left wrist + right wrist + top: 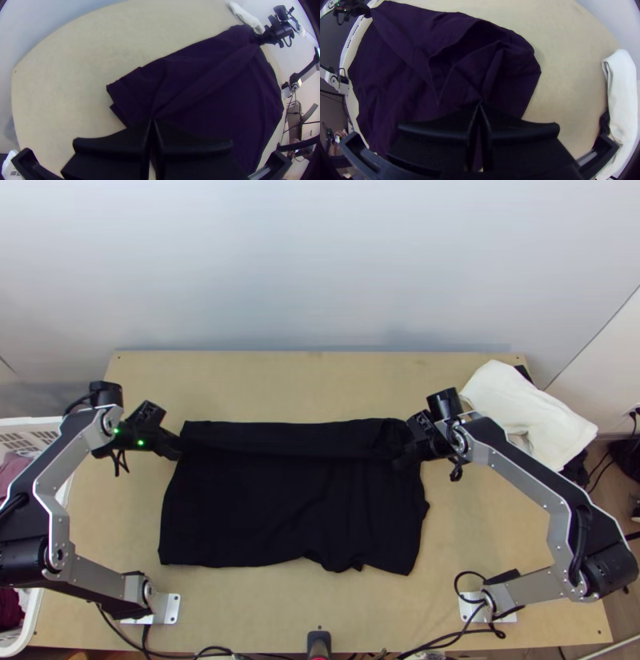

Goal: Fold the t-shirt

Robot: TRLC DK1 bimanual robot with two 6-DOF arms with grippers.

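The black t-shirt (288, 508) lies on the table, its far part folded over in a band along the far edge. My left gripper (178, 450) is at the band's left end, my right gripper (400, 462) at its right end. In the left wrist view the left gripper (152, 122) is shut on the dark cloth (213, 96), a crease running from its tips toward the other arm. In the right wrist view the right gripper (480, 105) is shut on the cloth (403, 83), with pointed folds around its tips.
A white cloth (520, 408) lies at the table's far right corner, with something black under it. A white basket (36, 616) holding clothes stands at the left edge. Bare wood (320, 384) lies beyond the shirt. Cables run along the near edge.
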